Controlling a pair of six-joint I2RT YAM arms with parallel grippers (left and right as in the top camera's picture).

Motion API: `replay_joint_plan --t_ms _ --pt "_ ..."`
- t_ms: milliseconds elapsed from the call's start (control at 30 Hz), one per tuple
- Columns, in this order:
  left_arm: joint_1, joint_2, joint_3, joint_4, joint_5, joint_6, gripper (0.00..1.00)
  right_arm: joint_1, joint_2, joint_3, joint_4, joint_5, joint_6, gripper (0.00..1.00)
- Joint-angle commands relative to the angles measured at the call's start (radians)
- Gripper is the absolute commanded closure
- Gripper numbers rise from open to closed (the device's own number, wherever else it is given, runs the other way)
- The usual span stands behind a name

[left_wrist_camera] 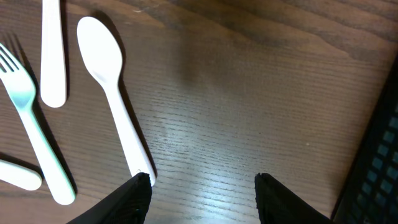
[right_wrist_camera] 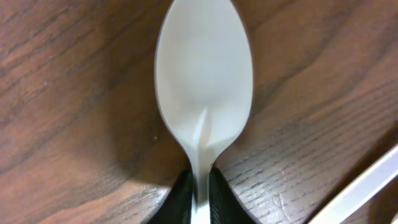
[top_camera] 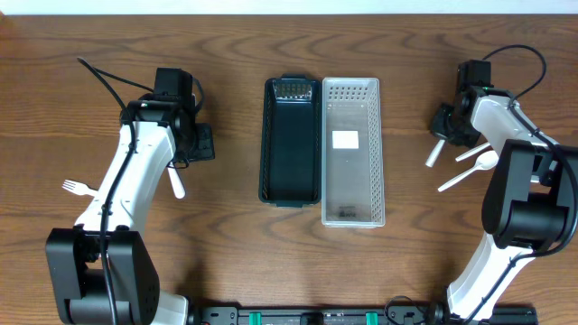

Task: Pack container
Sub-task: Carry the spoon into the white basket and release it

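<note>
My right gripper [right_wrist_camera: 200, 193] is shut on the handle of a white plastic spoon [right_wrist_camera: 204, 74], low over the wood table; in the overhead view it [top_camera: 449, 125] is at the right with the spoon [top_camera: 434, 153] sticking out below it. My left gripper [left_wrist_camera: 202, 190] is open and empty well above the table, with another white spoon [left_wrist_camera: 106, 62] lying on the table below it. It shows in the overhead view [top_camera: 197, 144] left of the containers. A dark basket [top_camera: 291, 181] and a clear perforated container [top_camera: 352, 194] stand side by side at the centre.
A white fork [left_wrist_camera: 25, 106] and two more white handles [left_wrist_camera: 53, 50] lie left of the left gripper; the fork also shows in the overhead view [top_camera: 77, 188]. Two more white utensils [top_camera: 471, 170] lie by the right arm. The dark basket's wall [left_wrist_camera: 379, 168] is at the left wrist view's right edge.
</note>
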State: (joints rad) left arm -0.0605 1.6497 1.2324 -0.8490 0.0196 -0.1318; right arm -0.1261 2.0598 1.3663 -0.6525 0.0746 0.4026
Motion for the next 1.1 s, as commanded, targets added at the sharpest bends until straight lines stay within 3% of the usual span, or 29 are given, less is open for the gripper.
replay_joint_plan --t_ms 0,267,433,567,800,1067 --pt "0.003 0.010 0.017 -0.003 -0.005 -0.001 0.43 -0.003 0.053 -0.012 -0.013 -0.027 0.000 0.99" --pt "0.003 0.010 0.017 -0.003 -0.005 -0.001 0.43 0.039 -0.064 0.142 -0.088 -0.027 -0.111 0.99" --pt "0.003 0.010 0.017 -0.003 -0.005 -0.001 0.43 0.150 -0.170 0.314 -0.187 -0.027 -0.165 0.99" --pt "0.003 0.010 0.017 -0.003 -0.005 -0.001 0.43 0.268 -0.197 0.342 -0.214 -0.048 -0.147 0.99" --pt "0.003 0.010 0.017 -0.003 -0.005 -0.001 0.43 0.459 -0.126 0.325 -0.273 -0.056 0.025 0.99" --pt "0.003 0.010 0.017 -0.003 -0.005 -0.001 0.43 0.547 0.047 0.320 -0.304 -0.056 0.072 0.97"
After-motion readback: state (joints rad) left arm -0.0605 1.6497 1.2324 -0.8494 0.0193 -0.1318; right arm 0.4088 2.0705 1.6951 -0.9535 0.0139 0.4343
